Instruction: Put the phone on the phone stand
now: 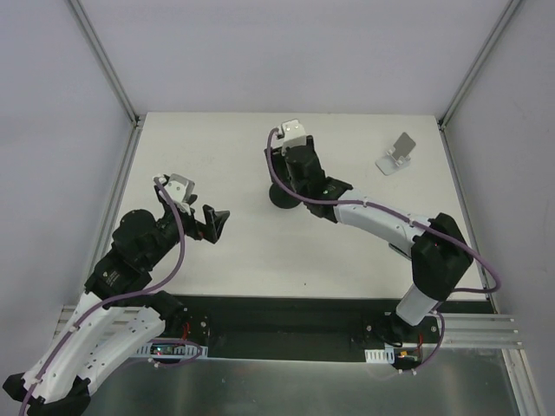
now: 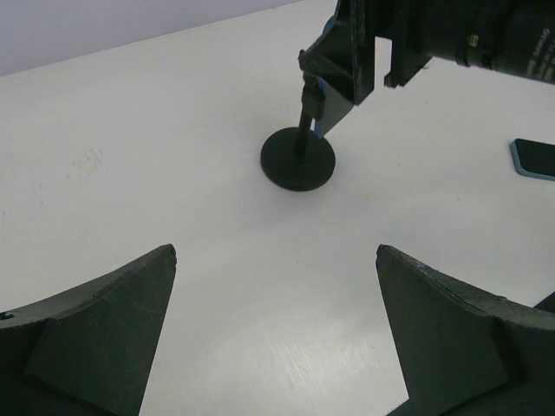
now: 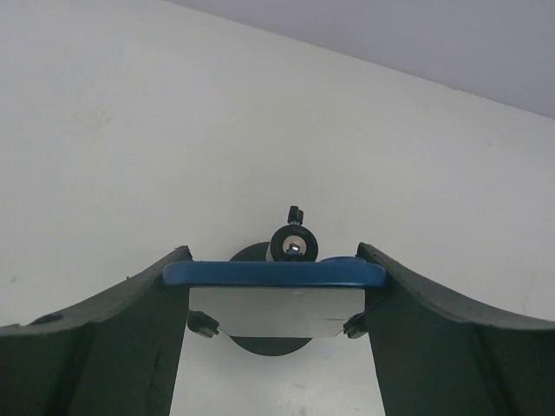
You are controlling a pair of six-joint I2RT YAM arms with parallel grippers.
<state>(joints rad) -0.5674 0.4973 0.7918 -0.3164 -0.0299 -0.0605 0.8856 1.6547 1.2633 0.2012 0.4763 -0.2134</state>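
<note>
- Two phones. Blue-rimmed phone [image 3: 260, 275] clamped edge-on between the fingers of the right gripper [image 3: 273, 270], off the worktop, right over the black stand [image 3: 293, 243]; contact with it not clear. Second phone [image 2: 535, 159] flat on the worktop, well apart from that stand toward the right side, only partly in frame.
- Two stands. Black one upright on a round disc base near the middle of the worktop, a little toward the far edge. Silver stand [image 1: 397, 154] near the far right corner.
- Two arms, side by side at the near edge.
- White matt worktop [image 1: 217, 147], faintly scuffed; pale grey walls [image 1: 303, 52] on three sides, metal frame posts [image 1: 104, 61] at the far corners.
- Right arm stretched from the near right corner to the middle, wrist over the disc base.
- Left arm folded near the left edge; left gripper [image 2: 276, 260] high over bare worktop, fingers wide apart, holding nothing, pointed at the black stand.
</note>
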